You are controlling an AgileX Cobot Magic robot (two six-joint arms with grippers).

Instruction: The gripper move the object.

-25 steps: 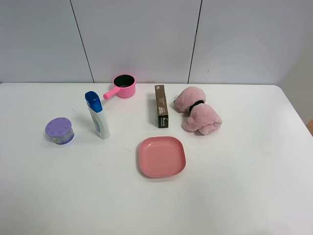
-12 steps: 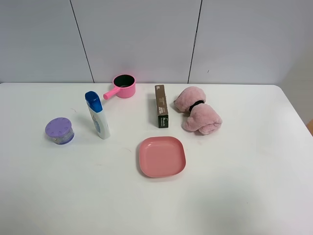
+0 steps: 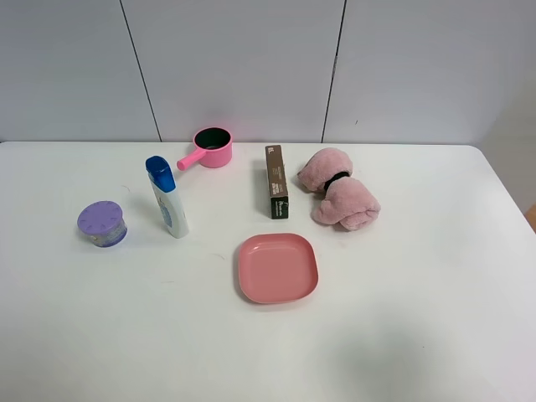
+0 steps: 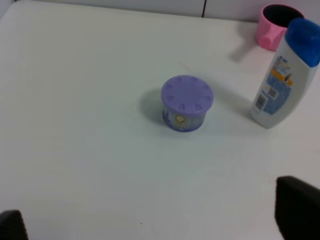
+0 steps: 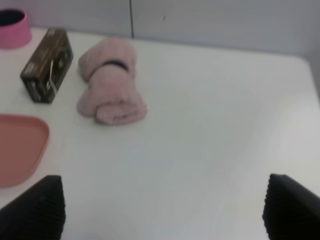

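The white bottle (image 3: 168, 201) with a blue cap stands upright on the white table (image 3: 419, 301), left of centre. It also shows in the left wrist view (image 4: 282, 75), apart from the gripper. My left gripper (image 4: 154, 220) is open and empty, with its black fingertips (image 4: 297, 210) wide apart, short of the bottle and the purple tub. My right gripper (image 5: 165, 212) is open and empty, with its fingertips (image 5: 35, 210) far apart over bare table. Neither arm shows in the exterior high view.
A purple-lidded tub (image 3: 102, 224) sits left of the bottle. A pink pot (image 3: 212, 147) stands behind it. A dark brown box (image 3: 275, 182), a pink rolled plush (image 3: 339, 199) and a pink plate (image 3: 277, 268) lie around the middle.
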